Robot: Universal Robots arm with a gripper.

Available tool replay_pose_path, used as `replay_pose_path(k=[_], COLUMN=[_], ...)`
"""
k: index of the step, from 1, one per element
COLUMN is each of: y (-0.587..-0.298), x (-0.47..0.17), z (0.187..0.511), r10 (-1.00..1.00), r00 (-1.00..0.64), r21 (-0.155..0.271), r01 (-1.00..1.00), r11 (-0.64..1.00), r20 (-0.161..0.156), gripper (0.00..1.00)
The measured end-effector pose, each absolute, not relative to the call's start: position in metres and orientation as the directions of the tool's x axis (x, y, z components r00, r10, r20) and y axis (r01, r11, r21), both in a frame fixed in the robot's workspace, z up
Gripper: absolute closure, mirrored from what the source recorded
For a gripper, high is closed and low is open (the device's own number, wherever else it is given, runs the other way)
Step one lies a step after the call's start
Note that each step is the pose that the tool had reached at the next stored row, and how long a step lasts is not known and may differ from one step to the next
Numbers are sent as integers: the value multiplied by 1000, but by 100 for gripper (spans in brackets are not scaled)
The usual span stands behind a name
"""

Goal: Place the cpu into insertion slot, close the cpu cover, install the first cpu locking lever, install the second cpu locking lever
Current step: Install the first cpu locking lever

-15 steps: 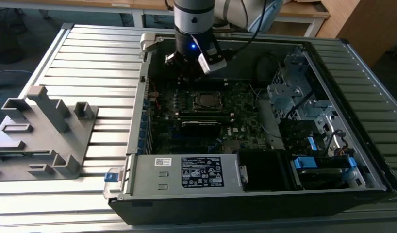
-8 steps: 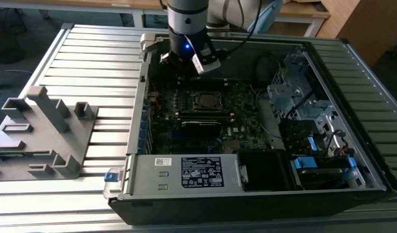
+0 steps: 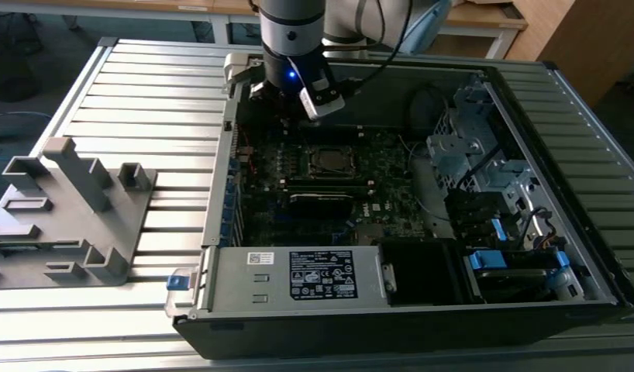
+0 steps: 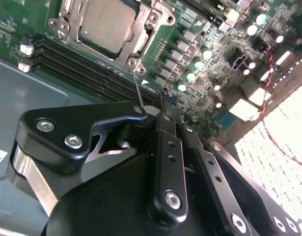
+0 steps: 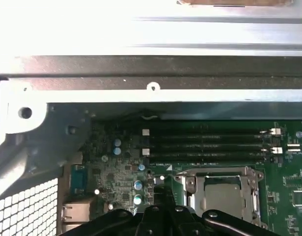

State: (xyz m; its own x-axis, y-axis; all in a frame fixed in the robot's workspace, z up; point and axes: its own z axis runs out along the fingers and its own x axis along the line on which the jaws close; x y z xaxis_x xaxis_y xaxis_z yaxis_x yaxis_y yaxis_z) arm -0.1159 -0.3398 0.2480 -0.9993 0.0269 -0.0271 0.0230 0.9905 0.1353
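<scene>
Aluminium slatted table (image 3: 141, 85), wooden desks (image 3: 483, 15), seated cpu (image 4: 104, 22)

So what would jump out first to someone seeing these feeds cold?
The open computer case on the slatted table, with the arm reaching into it. In the second wrist view, the cpu sits framed by the cpu cover, a thin locking lever running to the claw.

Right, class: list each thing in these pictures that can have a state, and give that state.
cpu, seated, metal top showing.
cpu cover, lowered around the cpu.
locking lever, standing raised, unlatched.
memory slots, empty.
computer case, lying flat, side open.
gripper, low over the board, beside the raised lever.
</scene>
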Motion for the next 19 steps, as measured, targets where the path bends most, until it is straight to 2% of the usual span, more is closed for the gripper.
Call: replay_pose_path(k=[6,16,19], y=[-340,-340,-340], x=[-123,-128,-128], z=[248,248,248], r10=[27,28,29], r00=[-999,-999,-999], r21=[138,196,200], r01=[23,23,23], r11=[990,980,980], r20=[-27,-25,-25], gripper=[89,89,89])
